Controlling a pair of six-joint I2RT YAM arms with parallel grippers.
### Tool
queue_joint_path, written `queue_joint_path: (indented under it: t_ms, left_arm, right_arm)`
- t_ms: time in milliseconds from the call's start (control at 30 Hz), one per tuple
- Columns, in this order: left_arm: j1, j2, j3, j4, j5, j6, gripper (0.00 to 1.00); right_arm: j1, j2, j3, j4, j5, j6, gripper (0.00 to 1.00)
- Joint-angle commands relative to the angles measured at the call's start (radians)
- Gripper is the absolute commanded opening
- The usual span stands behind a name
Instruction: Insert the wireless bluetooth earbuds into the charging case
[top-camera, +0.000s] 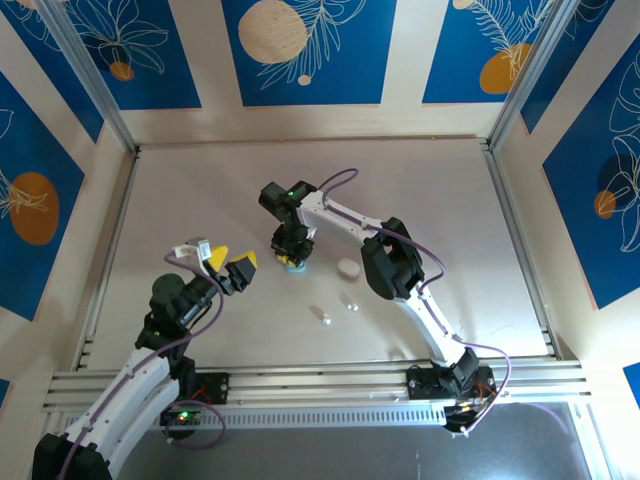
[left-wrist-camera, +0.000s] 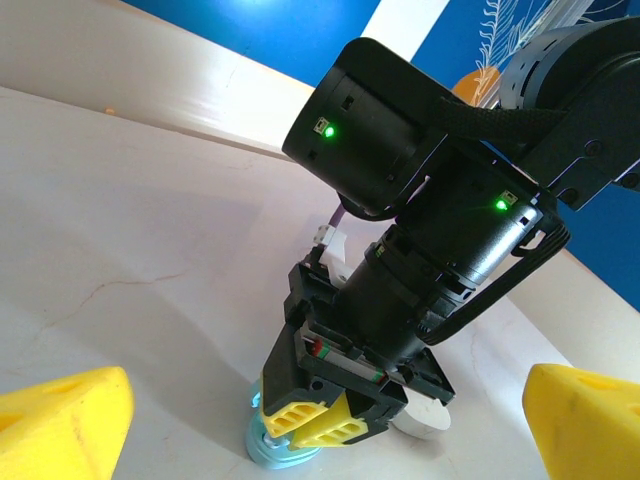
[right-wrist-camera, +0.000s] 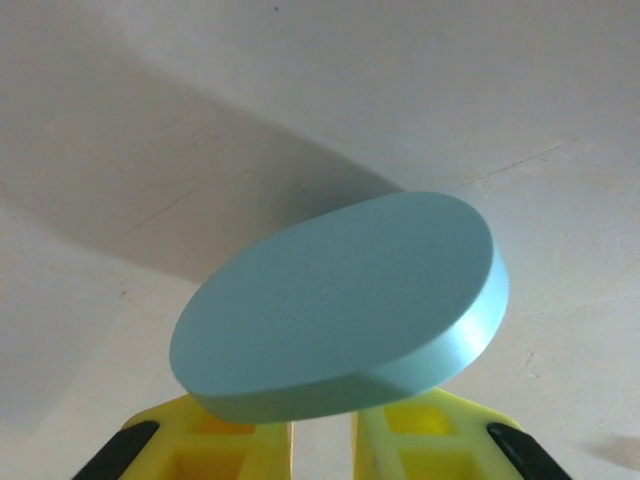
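Observation:
A pale blue charging case (top-camera: 295, 266) lies mid-table, and my right gripper (top-camera: 290, 252) points straight down onto it. From the left wrist its yellow fingertips (left-wrist-camera: 318, 425) sit close together on the blue case (left-wrist-camera: 285, 455). From the right wrist the case's blue lid (right-wrist-camera: 340, 305) covers the tips of the right gripper (right-wrist-camera: 320, 445), whose fingers stand a narrow gap apart with nothing seen between them. A white case (top-camera: 347, 267) lies just to the right. Two tiny earbuds (top-camera: 350, 303) (top-camera: 326, 318) lie loose nearer the arms. My left gripper (top-camera: 235, 258) hovers wide open to the left, holding nothing.
The pale table (top-camera: 200, 200) is bounded by metal rails (top-camera: 320, 385) at the near edge and by walls at the back and sides. The white case (left-wrist-camera: 425, 420) lies just to the right of the right gripper. My left gripper's yellow fingers (left-wrist-camera: 60, 425) frame that view.

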Motion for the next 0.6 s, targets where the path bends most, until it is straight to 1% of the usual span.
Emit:
queue_joint_path:
  t_ms: [0, 67, 167, 467, 533, 567]
  left_arm:
    - [-0.005, -0.010, 0.003, 0.004, 0.016, 0.017, 1.00]
    - [-0.006, -0.010, 0.004, 0.004, 0.017, 0.017, 1.00]
    - [-0.005, -0.010, 0.003, 0.004, 0.016, 0.017, 1.00]
    - [-0.005, -0.011, 0.004, 0.005, 0.019, 0.015, 1.00]
    - [-0.006, -0.017, 0.005, 0.004, 0.021, 0.013, 1.00]
    - [-0.005, -0.021, 0.006, 0.001, 0.021, 0.014, 1.00]
  right_arm:
    - [-0.004, 0.002, 0.002, -0.018, -0.021, 0.016, 0.22]
    - [-0.004, 0.002, 0.002, -0.016, -0.023, 0.017, 0.23]
    - [-0.005, 0.002, 0.000, -0.016, -0.024, 0.019, 0.26]
    - [-0.004, -0.011, -0.004, -0.012, -0.026, 0.014, 0.27]
    - [-0.001, -0.029, -0.004, -0.010, -0.019, 0.009, 0.27]
    - [0.001, -0.037, -0.006, -0.010, -0.012, 0.008, 0.30]
